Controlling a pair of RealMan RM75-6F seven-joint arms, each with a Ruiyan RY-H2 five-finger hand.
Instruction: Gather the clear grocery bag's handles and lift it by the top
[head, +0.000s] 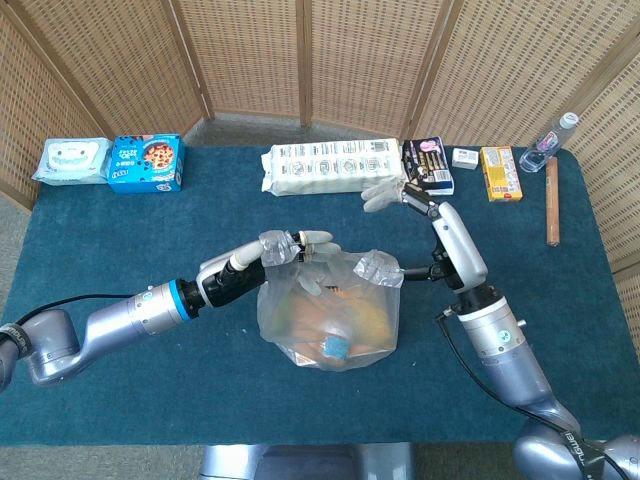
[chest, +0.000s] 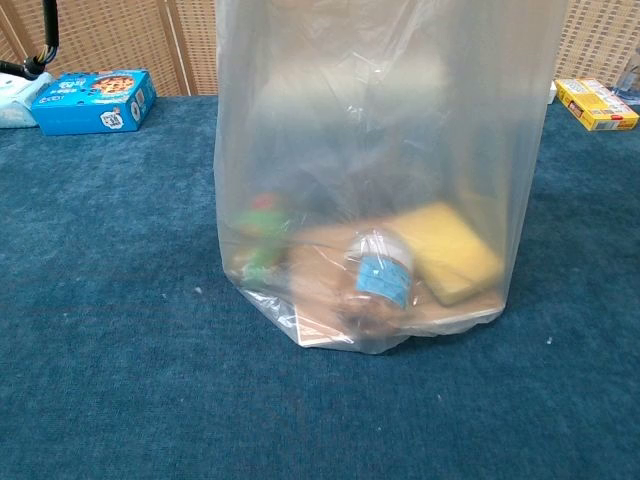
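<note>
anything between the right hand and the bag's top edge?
Nothing visible. In the head view the right hand has its thumb hooked in the clear bag's right rim, with no gap between. The left hand already grips the bag's near-left rim.

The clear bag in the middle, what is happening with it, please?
The left robot hand holds the top edge of the clear grocery bag, which stands on the blue table with groceries inside. The right robot hand holds up the bag's right rim on its thumb. The bag's bottom rests on the table; nothing is lifted yet.
</note>
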